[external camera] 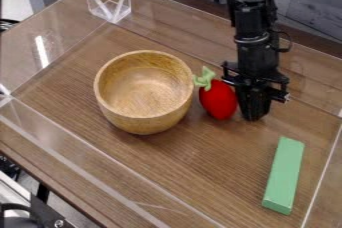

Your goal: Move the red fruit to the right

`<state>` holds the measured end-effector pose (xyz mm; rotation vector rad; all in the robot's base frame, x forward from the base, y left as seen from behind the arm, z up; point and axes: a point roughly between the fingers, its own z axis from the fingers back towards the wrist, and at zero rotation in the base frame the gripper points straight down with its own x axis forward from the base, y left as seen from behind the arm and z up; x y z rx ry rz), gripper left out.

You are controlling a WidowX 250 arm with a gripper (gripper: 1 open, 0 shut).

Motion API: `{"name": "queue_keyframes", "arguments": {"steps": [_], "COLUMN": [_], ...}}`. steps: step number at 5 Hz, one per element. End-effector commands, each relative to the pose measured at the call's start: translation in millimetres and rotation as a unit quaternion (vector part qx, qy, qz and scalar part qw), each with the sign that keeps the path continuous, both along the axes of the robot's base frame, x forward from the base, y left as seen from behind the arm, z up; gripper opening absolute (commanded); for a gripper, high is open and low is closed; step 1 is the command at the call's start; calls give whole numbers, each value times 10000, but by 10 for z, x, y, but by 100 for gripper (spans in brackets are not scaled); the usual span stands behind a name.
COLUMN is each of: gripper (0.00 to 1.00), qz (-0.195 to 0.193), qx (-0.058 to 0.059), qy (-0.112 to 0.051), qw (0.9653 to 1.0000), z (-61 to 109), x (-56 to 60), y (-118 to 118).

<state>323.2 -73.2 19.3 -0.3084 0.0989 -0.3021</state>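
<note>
Dark wood-grain desk (160,177) fills most of the view, ringed by a low clear plastic wall whose glossy edges catch the light; a small clear triangular stand (110,5) sits at the far left corner of that enclosure. Left of centre rests a round, pale wooden bowl (143,92), upright, showing only its own ringed grain inside. Just beside the bowl's right rim lies the red fruit (217,99), a small matte strawberry-like toy with a green leafy top that points toward the bowl and nearly touches its rim. A black robot arm (245,7) reaches down from the top edge of the view, ending in a black end effector (258,107) that points steeply downward and sits low over the desk, immediately to the right of the red fruit. Its dark fingers look drawn narrowly together, with no clear gap visible between them, and they do not enclose the fruit; whether their left side actually touches the fruit's right side cannot be told from this angle. Well apart from these, toward the lower right corner, a flat light green rectangular block (283,175) lies on the desk, its long side running roughly front to back.
</note>
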Motion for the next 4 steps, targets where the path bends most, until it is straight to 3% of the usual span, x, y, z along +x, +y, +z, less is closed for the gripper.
{"name": "queue_keyframes", "arguments": {"steps": [1,3,4], "gripper": [100,100,100], "qz": [143,100,1], "qx": [-67,-102,-91], "qy": [-287,-185,-138], "qw": [9995,9997,9999], "z": [193,156,122], "x": [59,67,-35], "y": [20,-5,62]}}
